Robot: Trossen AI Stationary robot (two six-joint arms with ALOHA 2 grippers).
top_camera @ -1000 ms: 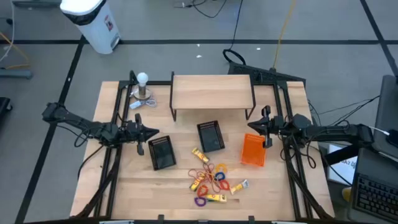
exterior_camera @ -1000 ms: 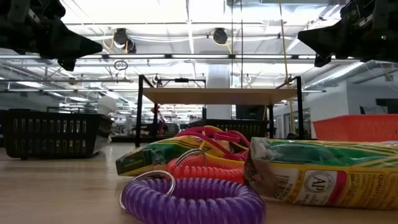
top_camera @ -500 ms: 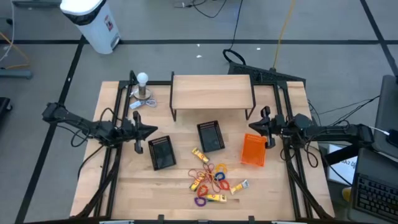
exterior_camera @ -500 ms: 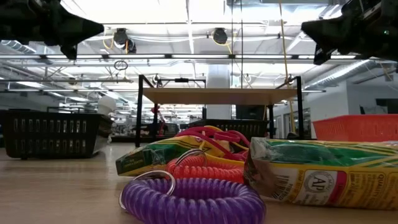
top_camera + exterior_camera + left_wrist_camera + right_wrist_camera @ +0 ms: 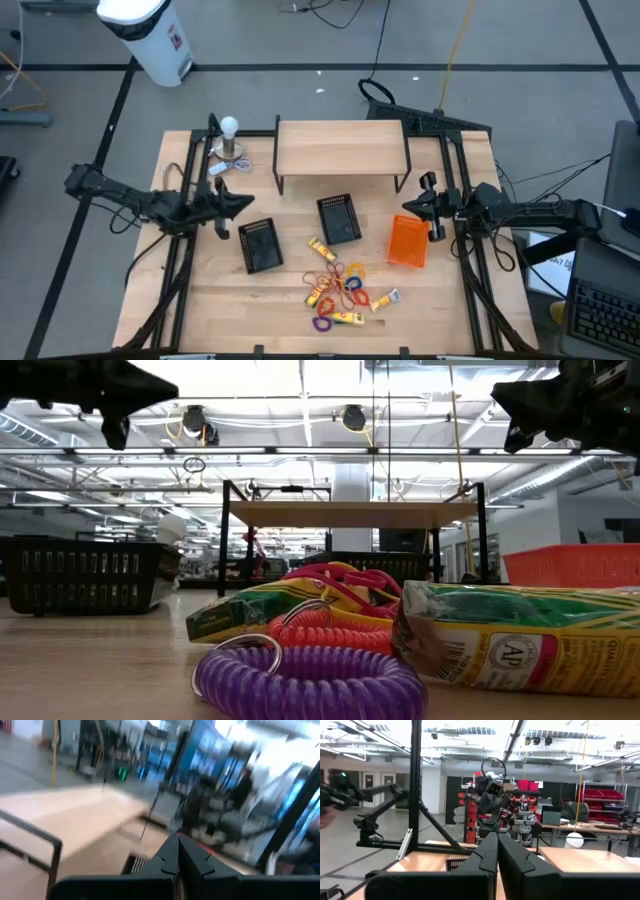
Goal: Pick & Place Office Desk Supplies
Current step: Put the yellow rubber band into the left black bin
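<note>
- Left claw [image 5: 243,203], shut and empty, has lifted and drawn back from the black basket [image 5: 260,245].
- Right claw [image 5: 410,207] waits shut; supplies [image 5: 342,290] lie untouched on the desk [image 5: 450,300].

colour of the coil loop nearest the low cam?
Purple coil loop, with a metal ring attached; the low view shows it best.

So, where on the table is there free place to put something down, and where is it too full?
Bare wood lies at the table's front left, in front of the left black basket, and at the front right beyond the orange basket. The wooden shelf top is also bare. It is crowded at front centre, where the coil loops and yellow packets lie heaped.
</note>
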